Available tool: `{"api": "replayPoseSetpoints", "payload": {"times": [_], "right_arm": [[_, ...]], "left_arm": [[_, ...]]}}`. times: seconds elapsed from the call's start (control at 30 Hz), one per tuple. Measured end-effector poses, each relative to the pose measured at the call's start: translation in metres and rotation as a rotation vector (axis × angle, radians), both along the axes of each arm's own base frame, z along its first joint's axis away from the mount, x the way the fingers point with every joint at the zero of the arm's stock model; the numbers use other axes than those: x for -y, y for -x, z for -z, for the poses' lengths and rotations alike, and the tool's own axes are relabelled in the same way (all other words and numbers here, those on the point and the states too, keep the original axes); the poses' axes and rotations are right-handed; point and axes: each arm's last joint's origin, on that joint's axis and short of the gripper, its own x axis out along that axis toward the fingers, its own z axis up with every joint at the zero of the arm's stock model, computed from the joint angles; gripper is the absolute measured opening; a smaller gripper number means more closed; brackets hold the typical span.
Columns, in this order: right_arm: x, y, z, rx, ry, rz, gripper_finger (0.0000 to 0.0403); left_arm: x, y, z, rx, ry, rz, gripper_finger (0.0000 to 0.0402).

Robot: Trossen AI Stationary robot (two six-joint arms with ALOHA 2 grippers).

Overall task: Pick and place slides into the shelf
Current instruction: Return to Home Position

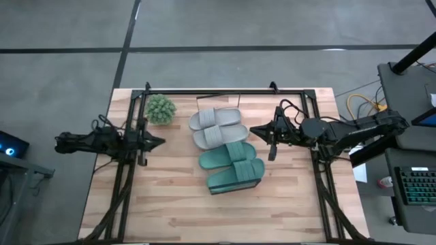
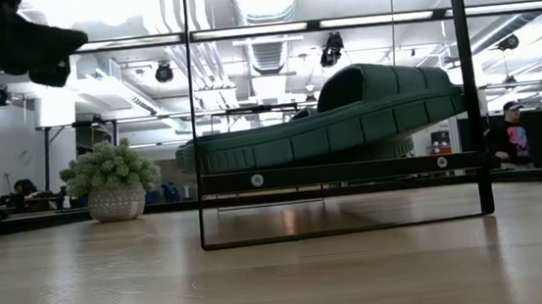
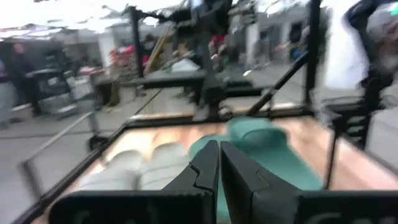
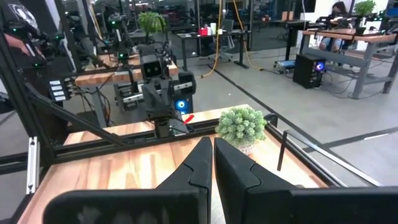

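Nearest its own wrist camera, the left end effector (image 3: 217, 149) had its two dark fingers pressed almost together, only a hairline between them and nothing held. The right end effector (image 4: 209, 143) was likewise closed and empty. From above, the left arm reached over the desk (image 1: 170, 204) from 9 o'clock and the right arm from 3 o'clock. Their tips pointed toward each other, with the slides between them and clear of both. The teal slides (image 1: 231, 165) lay on the 6 o'clock side, with the grey slides (image 1: 216, 127) just beside them toward 12 o'clock. The plant (image 1: 160, 109) stood at about 10 o'clock from the grey pair. Only the low view showed the shelf (image 2: 342, 172) plainly: a dark-edged board in a thin black wire frame, with a teal slide resting on it and the grey pair hidden behind. From above, the sandals covered the board and it could not be made out. In the low view one dark arm was cut off at the upper edge. Far beyond the desk, at 3 o'clock, stood a person (image 2: 516, 135).
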Motion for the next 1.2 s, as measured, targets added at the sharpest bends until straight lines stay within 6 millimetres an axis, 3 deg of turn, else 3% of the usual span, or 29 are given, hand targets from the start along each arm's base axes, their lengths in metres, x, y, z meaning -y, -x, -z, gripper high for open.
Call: {"api": "replayPoseSetpoints", "payload": {"times": [0.23, 0.33, 0.63, 0.9, 1.2], "right_arm": [[0.0, 0.0, 0.0, -0.006, 0.011, -0.001, 0.0009], [0.0, 0.0, 0.0, -0.006, 0.011, -0.002, 0.0009], [-0.003, 0.001, 0.003, -0.01, -0.006, -0.088, 0.0009], [-0.009, 0.024, 0.033, -0.034, -0.015, -0.147, 0.0009], [0.002, 0.057, 0.075, 0.088, 0.062, -0.159, 0.0008]], "left_arm": [[0.003, -0.013, 0.029, 0.107, 0.061, 0.041, 0.0], [0.003, -0.014, 0.038, 0.065, 0.076, 0.027, 0.0], [0.002, -0.015, 0.042, 0.029, 0.071, 0.015, 0.0], [0.002, -0.016, 0.044, 0.013, 0.069, 0.014, 0.0], [0.003, -0.017, 0.045, -0.002, 0.067, 0.014, 0.0]]}}
